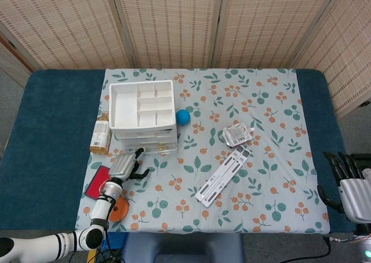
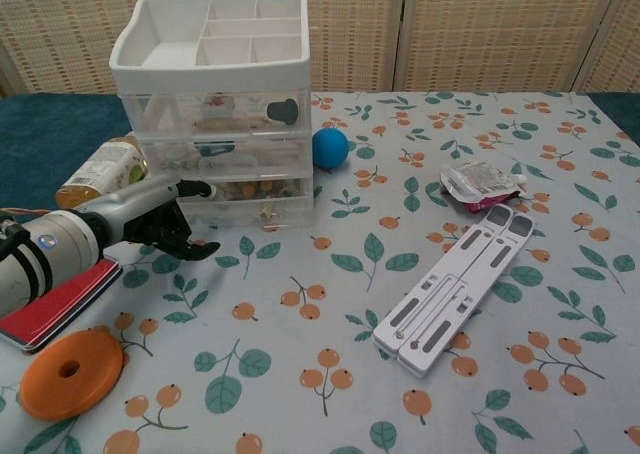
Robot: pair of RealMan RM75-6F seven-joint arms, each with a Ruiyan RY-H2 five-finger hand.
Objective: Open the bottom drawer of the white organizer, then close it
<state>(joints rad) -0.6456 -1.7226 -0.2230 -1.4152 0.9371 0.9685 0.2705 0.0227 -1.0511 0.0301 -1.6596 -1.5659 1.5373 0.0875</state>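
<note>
Bottom drawer [image 2: 250,200] of white organizer [image 2: 215,109] looks unopened; nothing done yet. My left hand [image 2: 155,219] is empty, fingers apart, one fingertip at the drawer front.

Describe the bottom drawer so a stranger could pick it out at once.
Find the white organizer at the patterned cloth's back left. Its bottom drawer is the lowest of three clear ones, resting on the cloth, its front beside the left robot hand.
</note>
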